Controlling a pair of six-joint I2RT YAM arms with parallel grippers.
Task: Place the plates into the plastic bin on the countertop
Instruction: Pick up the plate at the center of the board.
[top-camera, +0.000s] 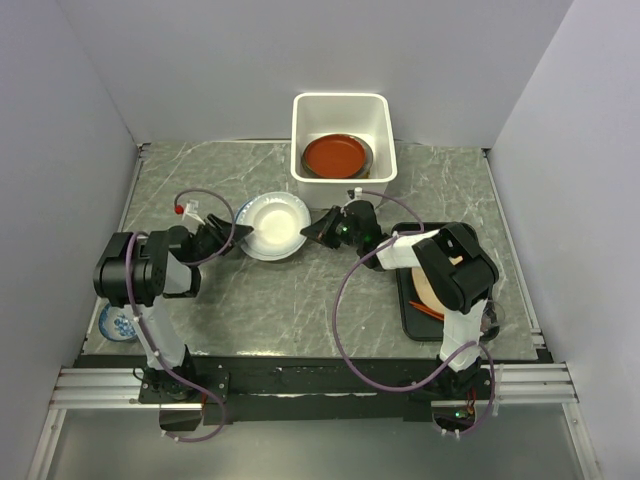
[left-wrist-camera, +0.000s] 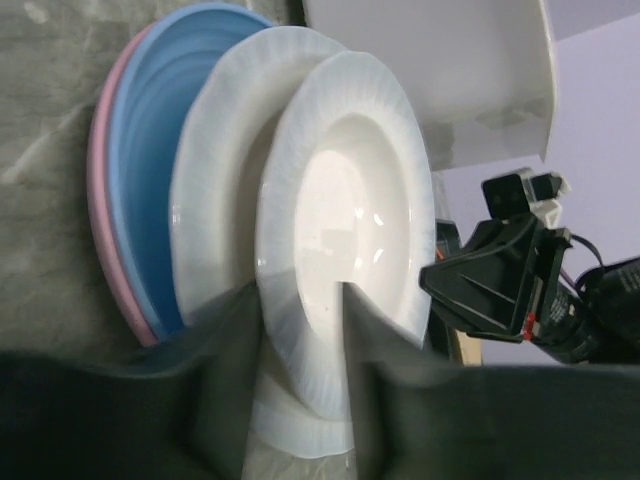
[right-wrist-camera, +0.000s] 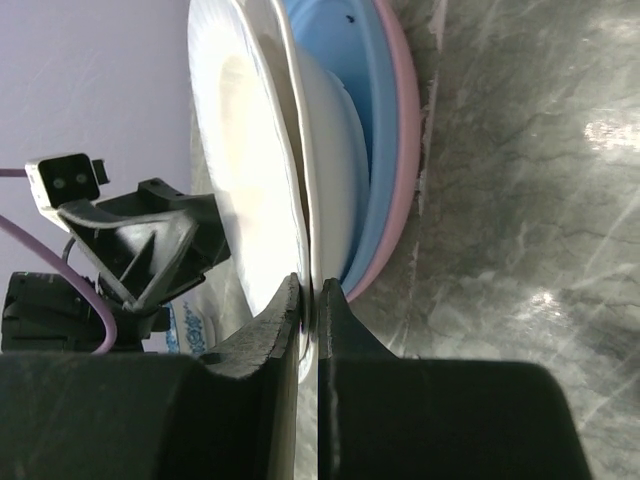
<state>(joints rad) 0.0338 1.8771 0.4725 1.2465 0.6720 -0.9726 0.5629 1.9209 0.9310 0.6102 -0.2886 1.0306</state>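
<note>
A stack of plates lies mid-countertop (top-camera: 300, 300): a white plate (top-camera: 272, 222) on top, a second white plate (left-wrist-camera: 215, 180), a pale blue plate (left-wrist-camera: 150, 150) and a pink plate (left-wrist-camera: 97, 170) below. My right gripper (right-wrist-camera: 312, 285) is shut on the top white plate's (right-wrist-camera: 235, 150) right rim, which is raised off the stack. At the stack's left side my left gripper (left-wrist-camera: 300, 300) is open, its fingers (left-wrist-camera: 230, 370) on either side of the white rims. The plastic bin (top-camera: 340, 97) stands behind and holds a red-brown plate (top-camera: 335, 155).
A black tray (top-camera: 408, 310) sits at the right with a cream plate (top-camera: 430, 290) on it, partly under my right arm. A blue-patterned plate (top-camera: 118, 323) lies at the near left corner. Walls close in the left, back and right sides.
</note>
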